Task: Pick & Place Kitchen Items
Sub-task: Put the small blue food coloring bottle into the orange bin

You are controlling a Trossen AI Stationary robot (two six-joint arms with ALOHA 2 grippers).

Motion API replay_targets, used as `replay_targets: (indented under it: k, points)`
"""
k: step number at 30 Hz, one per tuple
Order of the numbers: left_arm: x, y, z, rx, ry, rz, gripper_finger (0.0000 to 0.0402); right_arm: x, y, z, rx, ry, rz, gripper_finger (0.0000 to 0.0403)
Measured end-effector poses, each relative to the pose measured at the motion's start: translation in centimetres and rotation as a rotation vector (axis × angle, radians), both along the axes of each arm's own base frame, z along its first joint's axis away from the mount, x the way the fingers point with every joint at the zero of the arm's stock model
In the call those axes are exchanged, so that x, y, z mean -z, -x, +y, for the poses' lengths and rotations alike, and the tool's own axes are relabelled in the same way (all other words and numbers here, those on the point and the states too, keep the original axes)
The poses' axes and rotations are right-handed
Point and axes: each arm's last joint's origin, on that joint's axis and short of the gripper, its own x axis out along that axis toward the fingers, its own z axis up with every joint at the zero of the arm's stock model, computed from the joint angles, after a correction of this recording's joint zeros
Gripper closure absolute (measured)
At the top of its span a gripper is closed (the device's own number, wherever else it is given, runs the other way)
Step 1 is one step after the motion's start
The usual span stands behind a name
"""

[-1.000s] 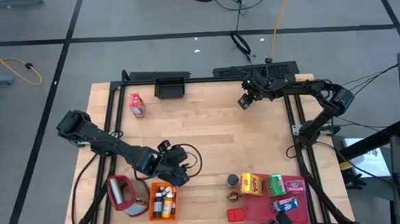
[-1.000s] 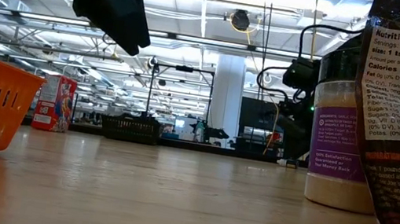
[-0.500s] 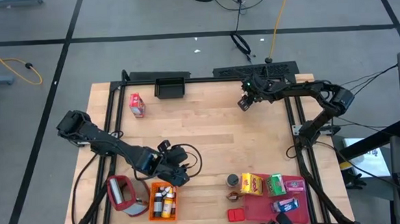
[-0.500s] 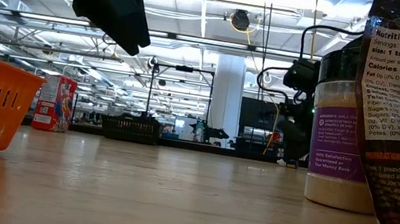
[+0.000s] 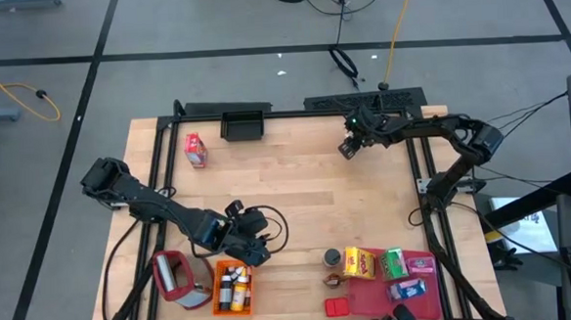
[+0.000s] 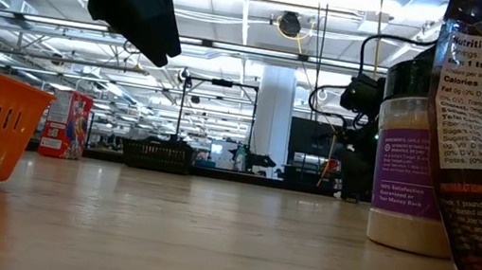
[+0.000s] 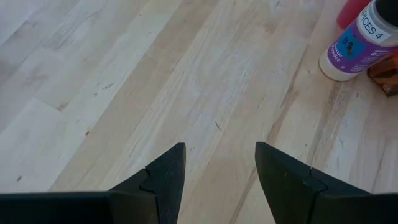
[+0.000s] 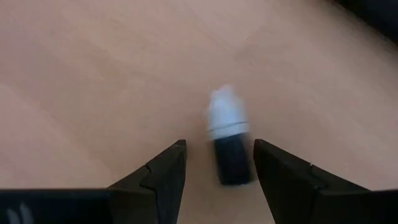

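Bottle [image 8: 228, 144], dark, white-capped, between spread right claw [image 8: 214, 163]; left claw [image 7: 214, 167] spread, empty.

overhead, table-level, two wrist close-ups

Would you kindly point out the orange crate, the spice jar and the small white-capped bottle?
orange crate [image 5: 231, 286], high view, its middle.
spice jar [image 7: 352, 42], left wrist view, purple label.
white-capped bottle [image 8: 227, 119], right wrist view, white cap.

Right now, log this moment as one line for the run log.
left gripper: open, empty, above bare table by orange crate | right gripper: open, over small white-capped bottle at far right | bottle: between fingers, not gripped
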Motion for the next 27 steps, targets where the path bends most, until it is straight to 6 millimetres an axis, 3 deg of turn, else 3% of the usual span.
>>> replay_targets:
  k: [5, 12, 22, 27]
  points:
    - [0.0, 0.0, 0.0, -0.001, 0.002, -0.001, 0.0206, 1.6, 0.2, -0.7, -0.003, -0.057, 0.027, 0.0223]
    - [0.0, 0.0, 0.0, 0.022, -0.014, 0.007, 0.0206, 1.2, 0.4, -0.8, 0.032, -0.045, -0.003, 0.0230]
    - [0.0, 0.0, 0.1, 0.016, -0.011, 0.006, 0.0206, 0.7, 0.0, -0.3, 0.020, -0.027, -0.006, 0.0352]
    - [0.0, 0.0, 0.1, 0.015, -0.011, 0.006, 0.0206, -1.3, -0.1, 0.6, 0.011, 0.043, -0.023, 0.0356]
